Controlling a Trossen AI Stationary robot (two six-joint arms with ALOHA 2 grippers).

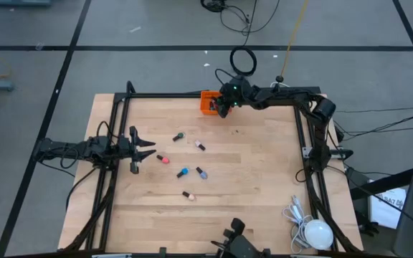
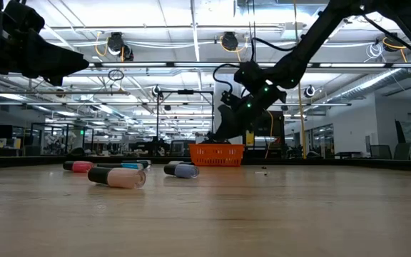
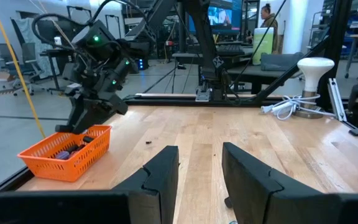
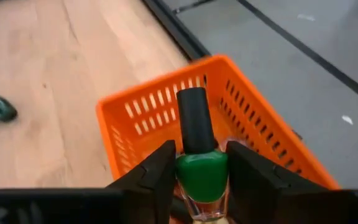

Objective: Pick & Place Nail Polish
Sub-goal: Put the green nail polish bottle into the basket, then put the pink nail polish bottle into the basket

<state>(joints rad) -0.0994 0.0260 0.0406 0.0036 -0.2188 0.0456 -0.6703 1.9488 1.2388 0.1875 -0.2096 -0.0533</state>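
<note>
We're looking straight down on the wooden table [image 1: 249,193], and the right gripper [image 1: 223,107] is up at the top centre of the frame, hovering over the orange bin [image 1: 208,102] at the table's far edge. From its wrist we see the fingers [image 4: 157,171] clamped on a green nail polish bottle [image 4: 202,171], black cap pointing up, right above the bin's open top. Inside the bin, the left wrist view shows a few dark bottles [image 3: 67,151] lying on the bottom; we can't count them.

Out in the middle of the frame, loose bottles lie scattered on the bare wood: a dark green one [image 1: 179,136], a very pale pink one [image 1: 199,145], a pink one [image 1: 163,159], a blue one [image 1: 182,173], a lilac one [image 1: 201,173] and a peach one [image 1: 188,195]. All lie on their sides, apart from each other, well clear of the bin.

The left gripper [image 1: 143,148] waits at the left edge of the table, its fingers [image 3: 160,177] apart with nothing between them. At lower right, a white lamp [image 1: 317,234] and a coiled white cable [image 1: 293,212] sit in the table corner, far from the bottles.
</note>
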